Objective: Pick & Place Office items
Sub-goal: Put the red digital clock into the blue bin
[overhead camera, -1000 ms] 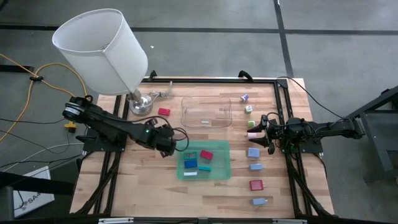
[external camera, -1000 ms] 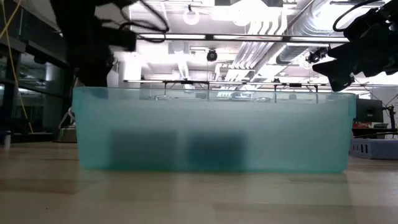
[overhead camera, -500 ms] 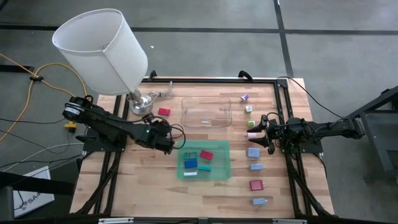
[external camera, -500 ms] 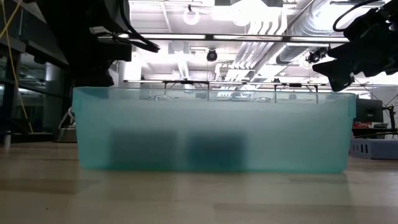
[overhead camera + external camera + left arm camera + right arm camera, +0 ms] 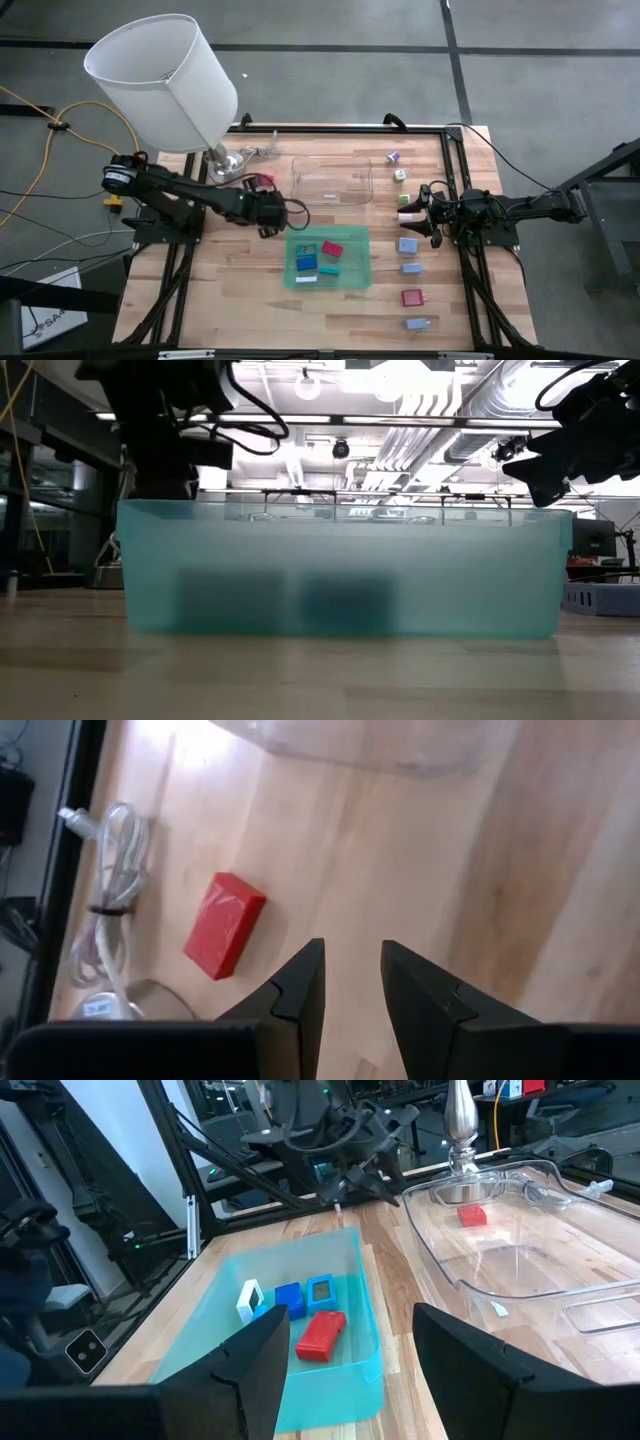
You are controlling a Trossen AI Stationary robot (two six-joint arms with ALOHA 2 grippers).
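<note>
A red block lies flat on the wood at the far left, beside the clear tray. My left gripper hovers just near of this block, tilted down, its fingers a little apart with only bare wood between them. The green tray holds red, blue, teal and white blocks. More office items lie in a row on the right, from a purple one to a blue one. My right gripper waits open and level beside that row.
A white lamp on a metal foot stands at the far left corner, with a coiled cable beside it. The table's black frame borders it. Bare wood lies near of the green tray.
My left gripper has gone from above the green tray's far left corner toward the table's far edge and the red block, rolling its wrist as it went. Its fingers hold nothing.
</note>
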